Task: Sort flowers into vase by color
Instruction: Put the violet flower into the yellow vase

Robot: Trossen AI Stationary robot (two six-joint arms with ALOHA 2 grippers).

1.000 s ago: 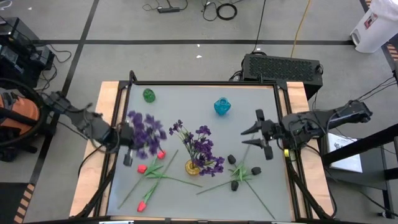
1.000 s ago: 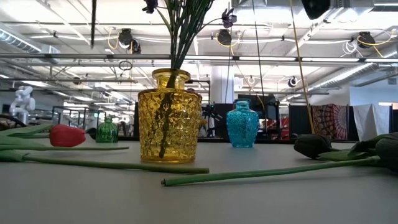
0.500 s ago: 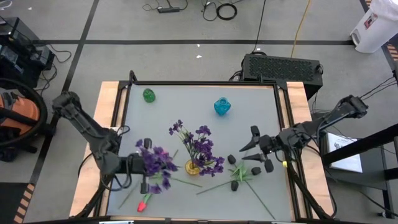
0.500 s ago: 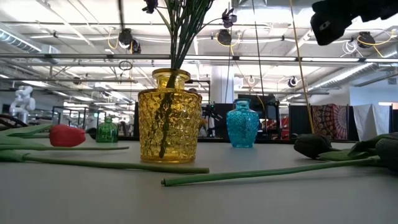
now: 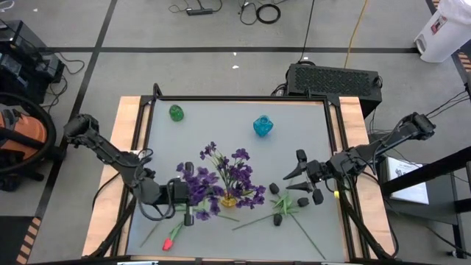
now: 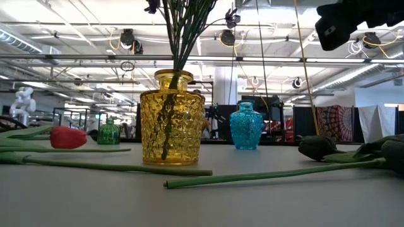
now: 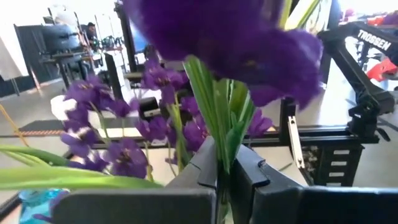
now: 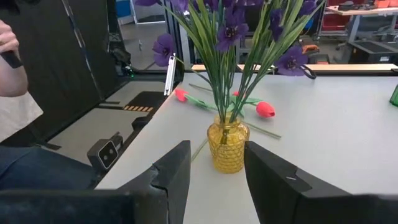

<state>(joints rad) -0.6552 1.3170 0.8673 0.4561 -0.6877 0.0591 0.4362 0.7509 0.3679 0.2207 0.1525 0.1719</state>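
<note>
My left gripper (image 5: 184, 197) (image 7: 225, 167) hovers near the table's middle, shut on a bushy purple spray (image 5: 199, 188) whose head (image 7: 249, 37) is just left of the yellow vase (image 5: 228, 197) (image 6: 172, 126). That vase stands upright and holds several purple flowers (image 5: 239, 175). My right gripper (image 5: 295, 173) (image 8: 214, 168) is open and raised, right of the vase, above the black-headed blooms (image 5: 278, 202) (image 6: 319, 147) lying on the table. Red tulips (image 5: 171, 239) (image 8: 264, 109) lie flat near the left arm. A green vase (image 5: 176, 112) and a blue vase (image 5: 263, 126) stand at the far side. My left gripper pinches the purple spray's green stems (image 7: 224, 140) between its two fingers (image 7: 208, 165), just below the blooms. It comes level from the table's left. The head sticks out past the fingertips toward the yellow vase, lifted clear of the table.
Long green stems (image 6: 271, 173) (image 5: 257, 219) lie across the near half of the table. A raised frame (image 5: 235, 99) borders the table. Part of a person (image 8: 15, 93) shows beyond the table's near edge. Bare table lies between the far vases and the yellow one.
My left gripper carried the purple spray from the table's left-middle toward the near edge, then right, up to the yellow vase. My right gripper moved a little toward the near edge, then stayed put, open throughout.
</note>
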